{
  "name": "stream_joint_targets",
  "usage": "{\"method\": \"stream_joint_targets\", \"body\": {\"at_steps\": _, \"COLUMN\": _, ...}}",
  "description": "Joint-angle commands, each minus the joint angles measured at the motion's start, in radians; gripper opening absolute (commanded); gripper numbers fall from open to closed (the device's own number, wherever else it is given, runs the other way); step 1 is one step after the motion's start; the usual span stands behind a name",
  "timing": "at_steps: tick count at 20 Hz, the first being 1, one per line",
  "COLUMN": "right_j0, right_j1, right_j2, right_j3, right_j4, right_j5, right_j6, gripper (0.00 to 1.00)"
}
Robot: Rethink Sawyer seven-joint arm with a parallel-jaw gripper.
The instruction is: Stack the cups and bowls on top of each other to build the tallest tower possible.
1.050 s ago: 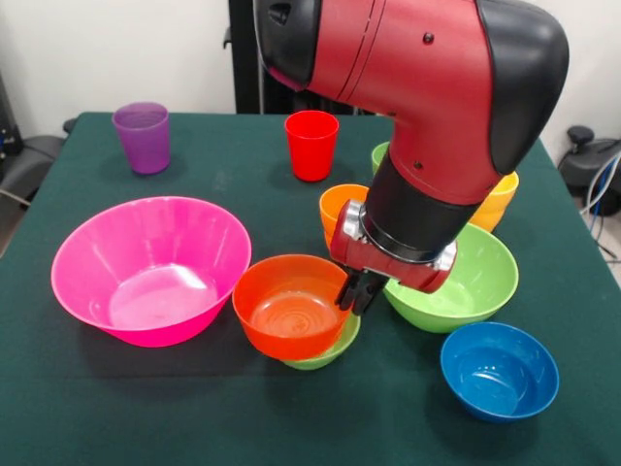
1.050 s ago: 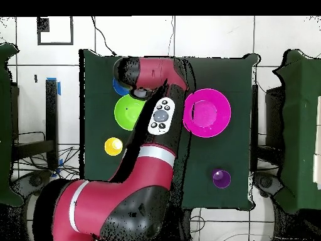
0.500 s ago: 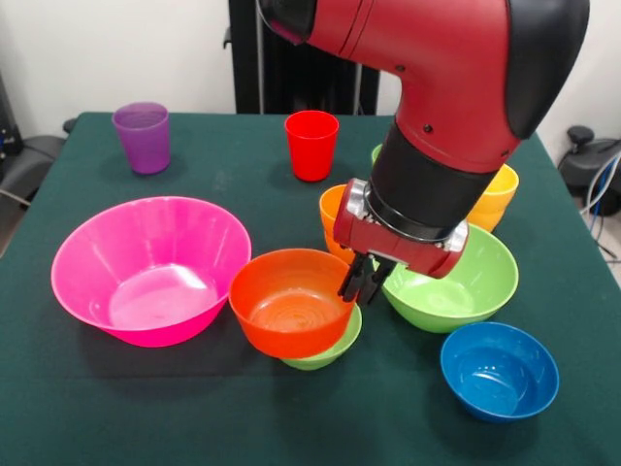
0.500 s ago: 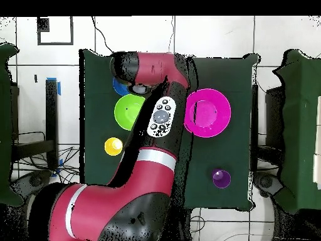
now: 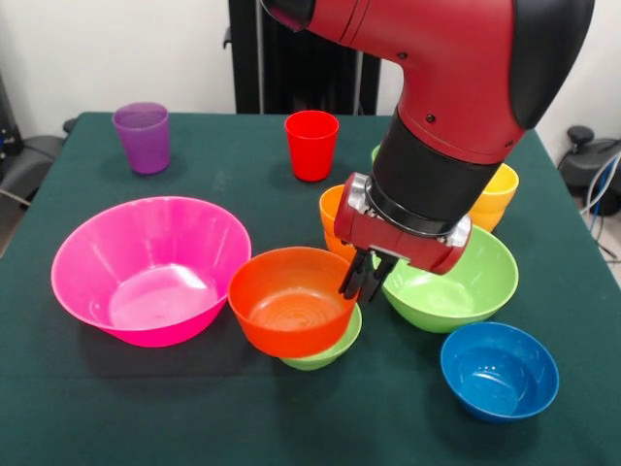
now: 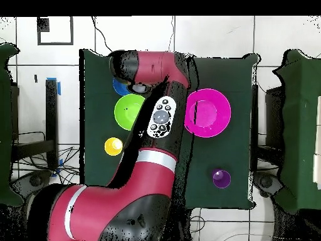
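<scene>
Red-orange plastic marks the bowl (image 5: 291,299) that the gripper (image 5: 366,279) holds in the front view: the dark fingers (image 5: 354,282) are clamped on its right rim, and it is held up above the small lime green bowl (image 5: 325,349) near the table's (image 5: 194,408) front middle. Just left, touching or nearly touching, stands the huge pink bowl (image 5: 150,267). Right of the gripper lies the large lime green bowl (image 5: 456,282), and nearer the front the blue bowl (image 5: 500,371) stands apart. An orange cup (image 5: 333,216) shows behind the gripper's body; a yellow cup (image 5: 497,197) and a sliver of a light green cup (image 5: 378,153) peek out behind the arm. Farther back stand the red cup (image 5: 311,145) and, at the far left, the purple cup (image 5: 142,137).

From overhead, the arm (image 6: 150,157) covers the gripper and the held bowl. The pink bowl (image 6: 207,113), large green bowl (image 6: 130,112), an edge of the blue bowl (image 6: 118,88), the yellow cup (image 6: 113,146) and the purple cup (image 6: 220,178) show around it.
</scene>
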Motion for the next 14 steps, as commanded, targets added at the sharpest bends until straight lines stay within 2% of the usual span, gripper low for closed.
{"method": "stream_joint_targets", "body": {"at_steps": 1, "right_j0": -0.01, "right_j1": 0.012, "right_j2": 0.109, "right_j3": 0.08, "right_j4": -0.014, "right_j5": 0.031, "right_j6": 0.032, "gripper": 0.0}}
{"method": "stream_joint_targets", "body": {"at_steps": 6, "right_j0": -0.012, "right_j1": 0.027, "right_j2": 0.131, "right_j3": 0.091, "right_j4": 0.01, "right_j5": 0.006, "right_j6": 0.067, "gripper": 0.0}}
{"method": "stream_joint_targets", "body": {"at_steps": 14, "right_j0": 0.001, "right_j1": 0.035, "right_j2": 0.118, "right_j3": 0.063, "right_j4": 0.008, "right_j5": 0.041, "right_j6": 0.087, "gripper": 0.0}}
